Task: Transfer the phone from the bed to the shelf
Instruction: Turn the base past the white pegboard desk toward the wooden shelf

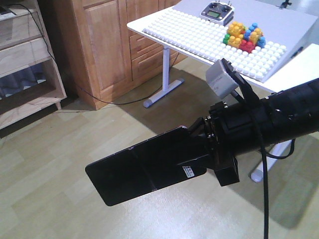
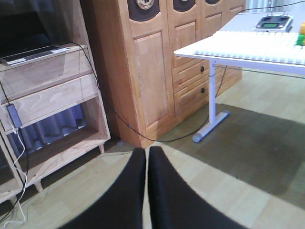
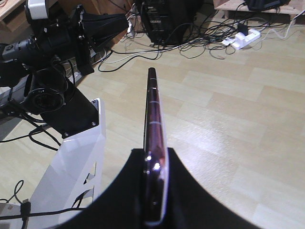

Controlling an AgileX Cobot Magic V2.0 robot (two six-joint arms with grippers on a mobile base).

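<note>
Out over the wood floor, my right gripper (image 1: 167, 162) is clenched on the phone (image 1: 114, 177), carried in the air and well apart from the shelf (image 1: 27, 55). That shelf's upper board already bears a laptop (image 2: 33, 53), with a black cable (image 2: 95, 81) trailing down its front. A tall wooden cabinet (image 1: 109, 45) stands just beside it. My left gripper (image 2: 147, 191) has its fingers pressed together on nothing. A white desk (image 1: 164, 25) with toy bricks (image 1: 244, 37) sits behind my arm.

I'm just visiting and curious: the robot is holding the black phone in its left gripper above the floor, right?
Not quite: it is the right gripper that holds the phone above the floor, as the right wrist view shows. The left gripper is shut on nothing.
</note>
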